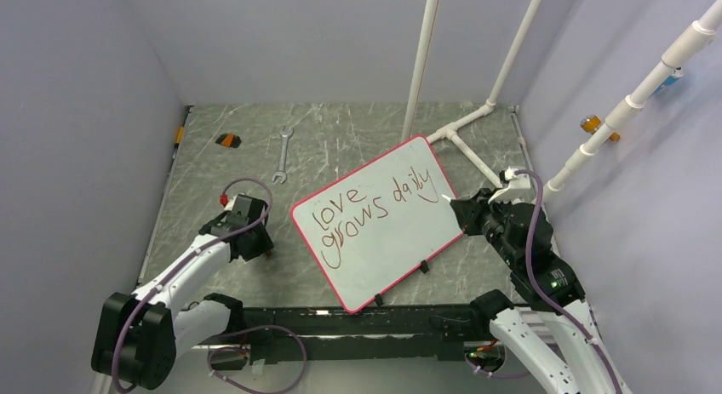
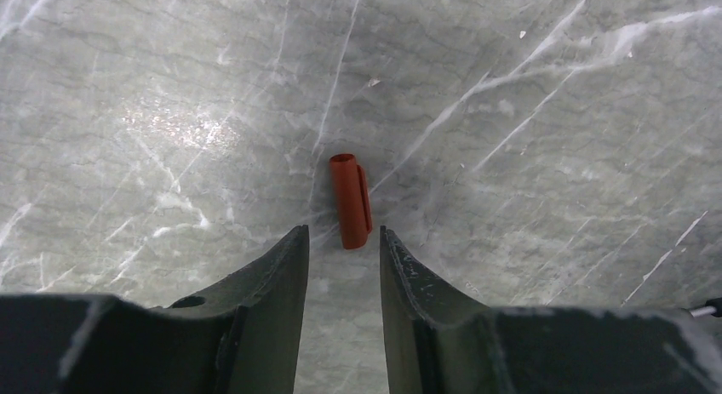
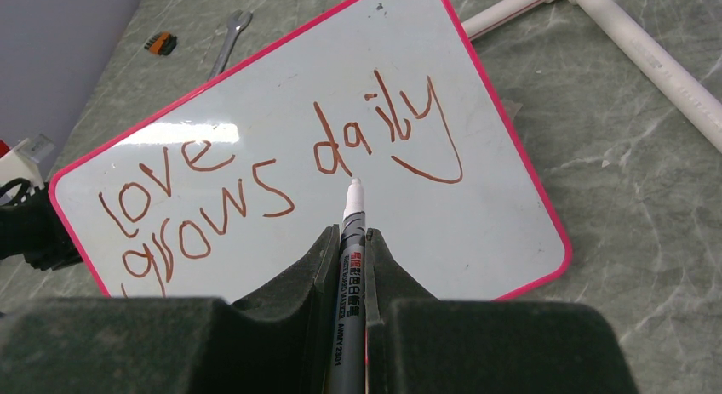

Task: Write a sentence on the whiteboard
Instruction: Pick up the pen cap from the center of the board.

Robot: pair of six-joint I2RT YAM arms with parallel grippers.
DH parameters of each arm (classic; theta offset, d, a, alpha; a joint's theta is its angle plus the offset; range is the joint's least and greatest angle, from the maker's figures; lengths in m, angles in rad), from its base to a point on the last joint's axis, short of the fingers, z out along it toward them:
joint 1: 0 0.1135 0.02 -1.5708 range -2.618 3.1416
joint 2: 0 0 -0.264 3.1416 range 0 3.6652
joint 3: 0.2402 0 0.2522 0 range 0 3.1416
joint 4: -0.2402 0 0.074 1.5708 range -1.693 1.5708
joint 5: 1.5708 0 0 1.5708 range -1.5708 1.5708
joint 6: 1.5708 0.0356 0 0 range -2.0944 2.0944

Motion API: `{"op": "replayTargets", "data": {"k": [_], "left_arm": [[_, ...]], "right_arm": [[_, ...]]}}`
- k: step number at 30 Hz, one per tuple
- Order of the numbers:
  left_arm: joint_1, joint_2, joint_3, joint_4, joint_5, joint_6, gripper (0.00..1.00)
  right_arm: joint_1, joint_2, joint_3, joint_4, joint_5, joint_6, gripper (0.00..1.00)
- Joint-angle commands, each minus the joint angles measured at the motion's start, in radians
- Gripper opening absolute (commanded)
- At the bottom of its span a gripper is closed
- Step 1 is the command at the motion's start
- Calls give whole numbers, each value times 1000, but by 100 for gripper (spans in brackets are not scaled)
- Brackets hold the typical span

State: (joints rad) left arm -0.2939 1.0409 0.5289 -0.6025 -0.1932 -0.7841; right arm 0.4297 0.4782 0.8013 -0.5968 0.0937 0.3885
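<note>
Beside one whiteboard (image 1: pixel 392 249): right gripper (image 3: pixel 351 235) tight on one marker (image 3: pixel 350 279), left gripper (image 2: pixel 342 235) ajar, empty.

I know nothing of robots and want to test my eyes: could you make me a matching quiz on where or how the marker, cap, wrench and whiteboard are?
1 marker
2 cap
3 wrench
4 whiteboard

A lying far across the table
B clamped in the right gripper
C lying just ahead of the left gripper
D pink-framed, bears the sentence

Pairs: 1-B, 2-C, 3-A, 4-D
</note>
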Motion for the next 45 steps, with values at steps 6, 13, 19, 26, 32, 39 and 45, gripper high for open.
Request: {"op": "replayTargets", "data": {"k": [6,13,19,26,32,39,45], "left_arm": [[6,26,-38,73,37,-29,36],[8,81,-40,110,26,-27,36],[9,120,-39,134,20,-23,32],[11,61,-6,67,-30,6,39],[13,61,23,35,-60,49,44],[14,127,33,90,-7,97,37],[14,140,15,128,29,123,36]], "right_arm": [[3,9,13,41,-11,-10,0],[3,11,12,42,-12,-10,0],[3,10,15,38,-9,-11,0],[2,13,15,38,-11,-11,0],[3,16,13,44,-13,-11,0],[2,16,16,38,-11,-13,0],[3,18,13,43,-11,-13,0]]}}
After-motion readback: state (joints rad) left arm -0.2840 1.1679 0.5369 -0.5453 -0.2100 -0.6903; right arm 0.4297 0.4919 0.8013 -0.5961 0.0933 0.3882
